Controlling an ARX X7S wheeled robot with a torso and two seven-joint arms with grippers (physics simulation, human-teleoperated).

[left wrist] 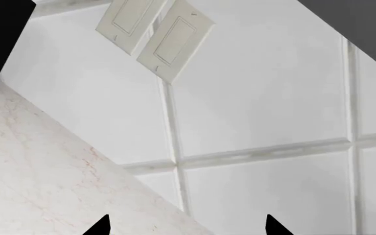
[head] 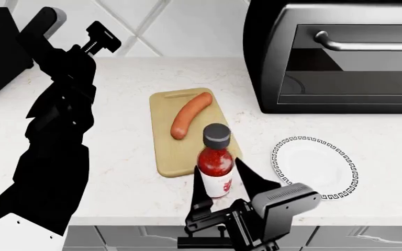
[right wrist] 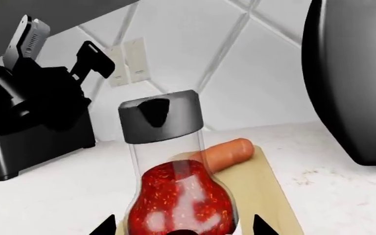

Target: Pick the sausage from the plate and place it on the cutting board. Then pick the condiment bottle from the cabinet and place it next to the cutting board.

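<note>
Left gripper (head: 102, 37): one, fingers spread, grasping nothing, raised above the pale marbled desk (head: 117, 172).
Tan wooden cutting board (head: 180, 151): one, carrying one orange-red curved sausage (head: 190, 114).
Red-sauce condiment bottle, grey cap (head: 216, 162): one, upright, overlapping the board's right edge, between open right gripper (head: 222, 183) fingers.
White Greek-key plate (head: 315, 167): one, right of bottle.
Black oven (head: 341, 52): one, behind.

"Bright in here, isn't it? Flat, even light all over the pale marble bench (head: 131, 188), with nothing blown out."

"Yes, and shadows are faint. The black robot arm (head: 58, 136) reads as a pure silhouette, no detail in it."

"The glossy black oven with the steel handle (head: 341, 57) shows soft reflections on its glass door."

"Everything's sharp edge to edge, no blur. The clear bottle of red sauce with the dark grey cap (right wrist: 175, 196) shows white highlights through its glass."
</note>
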